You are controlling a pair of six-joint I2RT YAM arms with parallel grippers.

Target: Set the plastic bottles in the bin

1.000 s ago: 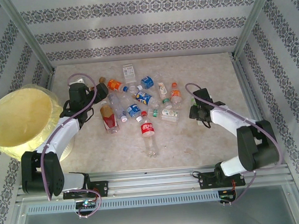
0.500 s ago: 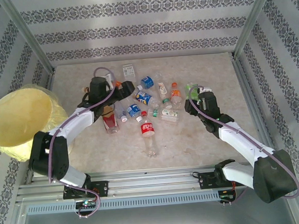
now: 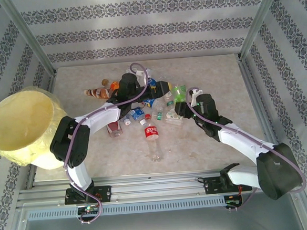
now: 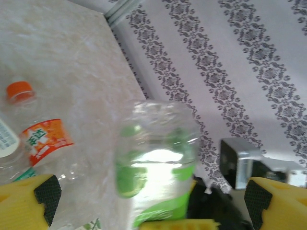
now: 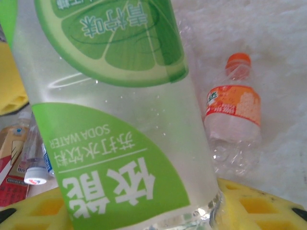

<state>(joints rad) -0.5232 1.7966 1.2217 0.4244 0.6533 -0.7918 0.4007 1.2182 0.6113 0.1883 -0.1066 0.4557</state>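
Note:
A clear bottle with a green lime label [image 3: 179,93] is held off the table, and my right gripper [image 3: 184,100] is shut on it. In the right wrist view this green-label bottle [image 5: 120,120] stands between the yellow jaws of the right gripper [image 5: 144,213]. My left gripper [image 3: 167,86] is open right beside it, and in the left wrist view the green-label bottle [image 4: 158,158] sits between the spread fingers of the left gripper [image 4: 152,194] without being clamped. Several more plastic bottles [image 3: 142,108] lie in a heap mid-table. The pale-yellow bin [image 3: 20,127] stands at the far left.
A red-label bottle [image 3: 151,133] lies alone in front of the heap and a brown bottle [image 3: 95,92] lies toward the bin. An orange-label bottle [image 5: 232,115] rests just beyond the held one. Patterned walls and metal posts enclose the table.
My left arm has swung from beside the bin rightward over the heap. My right gripper has carried the green-label bottle up and left to meet the left gripper.

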